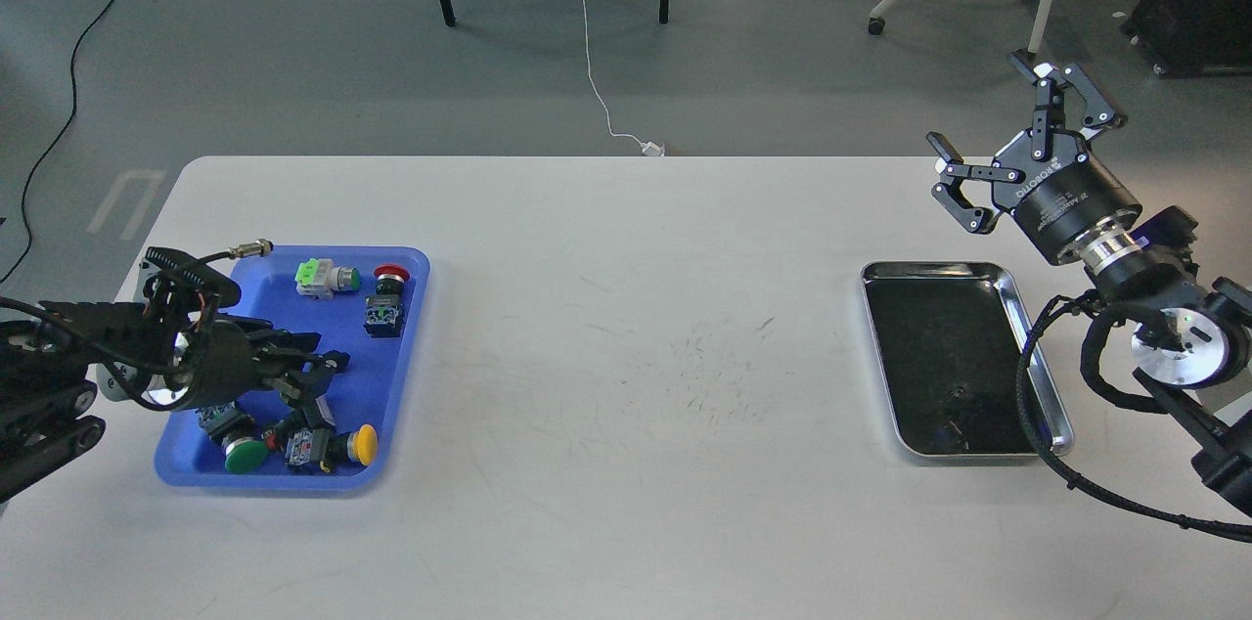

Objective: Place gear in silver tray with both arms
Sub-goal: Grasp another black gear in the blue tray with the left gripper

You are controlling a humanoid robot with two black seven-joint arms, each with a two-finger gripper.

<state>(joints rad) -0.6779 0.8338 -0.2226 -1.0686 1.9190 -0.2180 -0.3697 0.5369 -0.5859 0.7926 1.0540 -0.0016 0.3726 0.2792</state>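
Observation:
The silver tray (929, 266) lies on the right of the white table, its dark mirror-like bottom bare. The gear lies in a blue plastic tray (416, 307) at the left: a green-and-white switch (323, 276), a red push button (391, 276), a green button (245, 454) and a yellow button (364, 444). My left gripper (318, 380) is low over the blue tray's middle, above the green and yellow buttons; its dark fingers blend with the parts below. My right gripper (978, 104) is wide open and empty, raised beyond the silver tray's far right corner.
A metal connector (256, 248) on my left arm's cable hangs over the blue tray's far rim. My right arm's black cable (1027, 385) hangs along the silver tray's right rim. Chair and table legs stand on the floor beyond the table's far edge.

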